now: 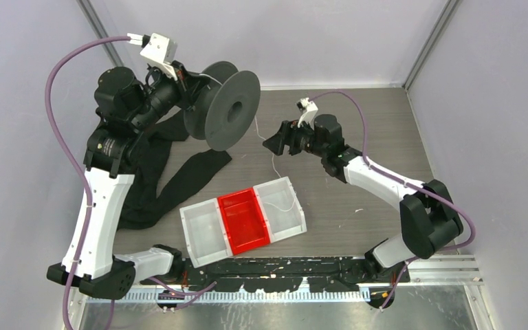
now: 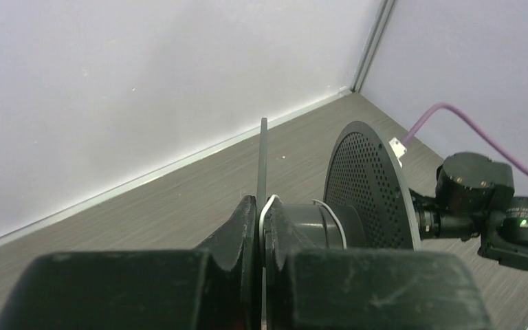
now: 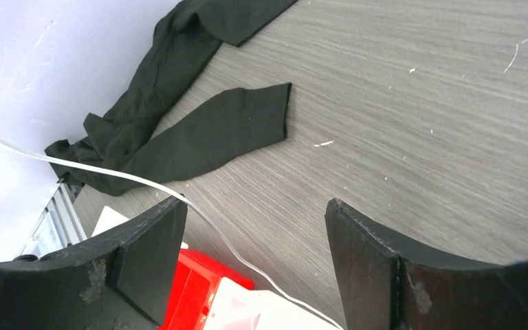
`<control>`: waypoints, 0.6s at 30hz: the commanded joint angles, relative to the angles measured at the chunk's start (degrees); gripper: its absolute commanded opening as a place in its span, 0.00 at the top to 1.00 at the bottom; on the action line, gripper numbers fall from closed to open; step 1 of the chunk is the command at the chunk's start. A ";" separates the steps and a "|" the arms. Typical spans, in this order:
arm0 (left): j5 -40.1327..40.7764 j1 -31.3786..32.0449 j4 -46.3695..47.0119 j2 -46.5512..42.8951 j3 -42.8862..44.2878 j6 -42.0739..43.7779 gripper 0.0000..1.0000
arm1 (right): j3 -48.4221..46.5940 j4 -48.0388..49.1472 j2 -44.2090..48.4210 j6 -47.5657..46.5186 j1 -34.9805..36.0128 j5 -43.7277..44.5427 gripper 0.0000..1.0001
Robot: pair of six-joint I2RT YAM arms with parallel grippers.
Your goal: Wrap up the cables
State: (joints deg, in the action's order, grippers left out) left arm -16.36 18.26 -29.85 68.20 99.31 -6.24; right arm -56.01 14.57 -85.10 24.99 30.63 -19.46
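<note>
Our left fingers (image 2: 237,237) are clenched on the near flange of the spool (image 2: 368,185), with a loop of white cable (image 2: 269,206) at their tips. Our right fingers (image 3: 144,258) are spread apart to the right of the spool, grasping nothing, and the cable passes close by one of them. From the spool the cable trails into the tray (image 1: 199,230) on the worktop (image 1: 357,137), with a black cloth (image 1: 179,180) below the spool.

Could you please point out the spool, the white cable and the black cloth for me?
spool (image 1: 244,86), top external view, on the flat face of its front flange.
white cable (image 3: 110,173), right wrist view, where it passes over the cloth.
black cloth (image 1: 192,175), top external view, on the middle of its long strip.
</note>
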 commanded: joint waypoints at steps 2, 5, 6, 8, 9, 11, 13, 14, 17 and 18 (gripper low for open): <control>1.86 -0.07 8.24 -1.50 1.96 -3.13 1.00 | 4.04 9.52 -0.32 1.72 0.62 -1.61 0.21; 2.47 -0.07 8.26 -1.34 2.52 -3.49 1.00 | 5.73 12.87 -2.65 2.71 1.27 -1.64 0.24; 2.67 -0.07 8.36 -1.32 2.63 -3.72 1.00 | 5.97 14.65 -3.54 3.22 1.54 -1.82 0.27; 3.29 -0.07 8.69 -1.28 2.66 -4.13 1.00 | 5.42 15.61 -5.12 4.28 1.93 -2.50 0.43; 3.70 -0.07 8.93 -1.24 2.65 -4.36 1.00 | 4.82 15.54 -5.92 4.72 2.09 -2.70 0.54; 4.29 -0.07 9.42 -1.13 2.43 -4.86 1.00 | 3.90 15.24 -6.14 5.23 2.24 -2.72 0.71; 4.40 -0.07 9.58 -0.91 2.39 -5.32 1.00 | 3.73 13.12 -4.71 4.02 2.29 0.43 0.86; 4.33 -0.07 9.61 -0.75 2.38 -5.36 1.00 | 3.84 11.38 -3.36 2.27 2.24 3.13 0.92; 4.08 -0.07 9.32 -0.37 2.32 -5.32 1.00 | 5.05 7.62 1.84 -2.50 2.23 13.27 0.99; 3.99 -0.07 9.45 -0.35 2.14 -5.28 1.00 | 5.33 6.72 3.64 -3.86 2.20 16.09 0.99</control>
State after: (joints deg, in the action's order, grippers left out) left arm -12.99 18.26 -28.47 68.38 99.31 -10.13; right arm -50.46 22.44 -89.58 26.96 33.01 -15.77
